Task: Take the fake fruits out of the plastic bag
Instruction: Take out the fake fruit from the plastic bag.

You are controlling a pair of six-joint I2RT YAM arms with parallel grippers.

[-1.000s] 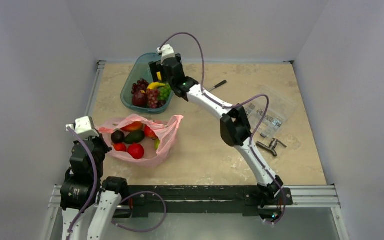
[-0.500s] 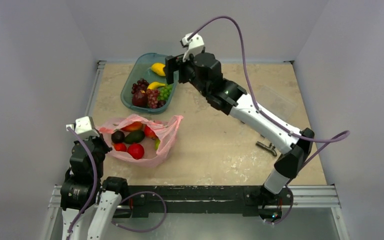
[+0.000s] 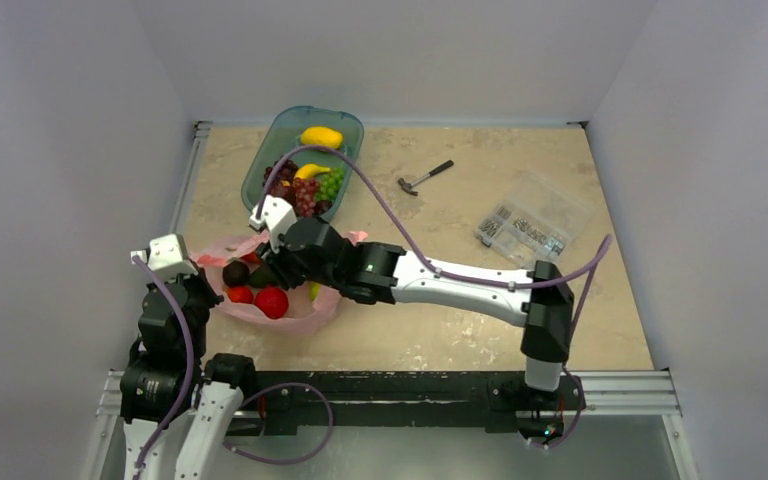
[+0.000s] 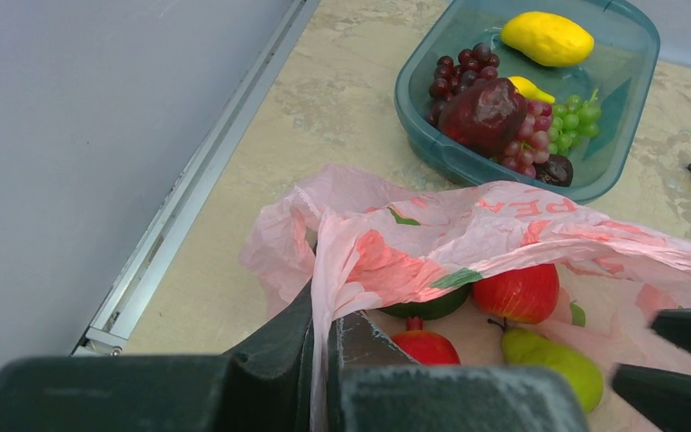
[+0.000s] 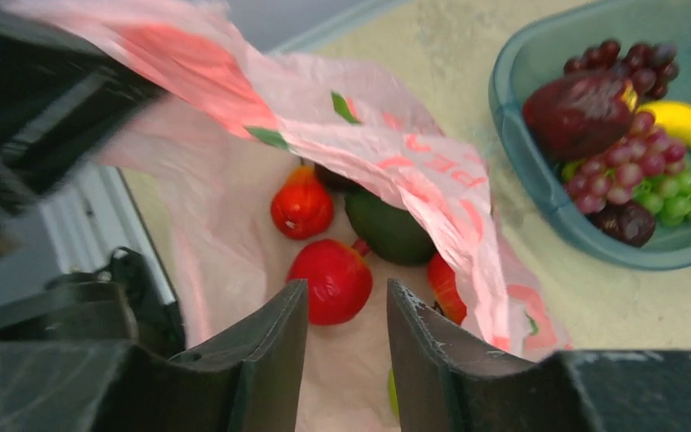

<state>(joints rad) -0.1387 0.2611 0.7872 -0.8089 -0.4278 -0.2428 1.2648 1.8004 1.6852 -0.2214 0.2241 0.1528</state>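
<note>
I work from the near edge of the table [image 3: 440,320]. The pink plastic bag [image 4: 432,225] lies on its near left part, with 1 teal tray [image 4: 634,81] beyond it. My left gripper [image 4: 322,315] is pinched onto the bag's rim, lifting the mouth open. My right gripper [image 5: 346,292] is nearer the fruit, jaws parted and aimed into that mouth. The round red apple [image 5: 328,274] sits straight ahead, just past the gap. Inside I count 7 fruits: 4 red, 1 green avocado [image 5: 387,229], 1 pear [image 4: 553,360], 1 dark fruit [image 3: 235,272].
</note>
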